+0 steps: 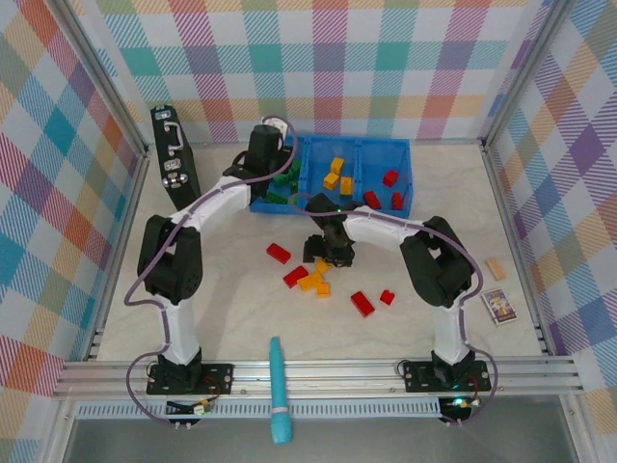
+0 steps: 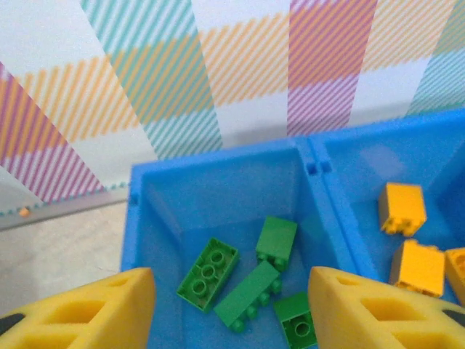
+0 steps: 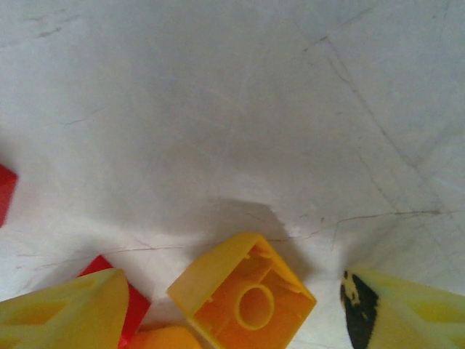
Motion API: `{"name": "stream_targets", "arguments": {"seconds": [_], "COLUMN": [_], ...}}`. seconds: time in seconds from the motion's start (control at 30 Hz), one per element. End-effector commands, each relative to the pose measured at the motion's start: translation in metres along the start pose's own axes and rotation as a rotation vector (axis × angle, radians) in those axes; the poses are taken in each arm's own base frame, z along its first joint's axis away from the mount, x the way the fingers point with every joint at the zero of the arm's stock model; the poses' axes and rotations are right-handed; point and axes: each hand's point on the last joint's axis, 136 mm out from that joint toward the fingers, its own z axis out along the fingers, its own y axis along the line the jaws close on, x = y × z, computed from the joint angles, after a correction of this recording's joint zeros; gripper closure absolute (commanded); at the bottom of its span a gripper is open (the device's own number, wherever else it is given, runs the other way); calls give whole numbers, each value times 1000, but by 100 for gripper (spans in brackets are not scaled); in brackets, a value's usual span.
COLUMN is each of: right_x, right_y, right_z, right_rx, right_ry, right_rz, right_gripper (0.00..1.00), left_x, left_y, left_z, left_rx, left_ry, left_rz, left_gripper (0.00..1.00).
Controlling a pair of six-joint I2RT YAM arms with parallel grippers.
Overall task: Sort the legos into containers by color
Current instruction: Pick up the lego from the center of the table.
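The blue tray of three containers stands at the back. Its left one holds green legos, the middle one yellow legos, the right one red legos. My left gripper hangs open over the green compartment with nothing between its fingers. On the table lie loose red legos and an orange cluster. My right gripper is down at that cluster, open, straddling an upturned yellow lego with a gap on each side. A red lego lies by its left finger.
A black case stands left of the tray. A tan block and a small card lie at the right. A teal tool rests across the near rail. More red legos lie toward the front.
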Motion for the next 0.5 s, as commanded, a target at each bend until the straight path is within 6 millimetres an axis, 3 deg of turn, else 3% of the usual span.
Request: {"name": "stream_targets", "arguments": {"seconds": [0.0,0.13,0.2,0.3,0.47], "right_x": [4,4,4,5,5], "right_y": [-11,-18,-21,-24,-30], "right_z": [5,14,17,17,4], "right_rx": [70,102,115,122,132], "right_ry": [18,20,18,14,5], "right_rz": [-24,-37,-45,-63,-121], "right_gripper": [29,44,49,55,61], "left_x": [-27,-44,-40,-25,13], "left_y": [15,29,40,51,46], "left_z": [-27,-54,-68,-92,-132], "left_rx": [-13,-48,-90,-119,-38], "left_ry": [-55,-82,-53,8,149], "left_rz": [-5,-41,-54,-85,-113], "left_gripper": [42,42,42,41,41]}}
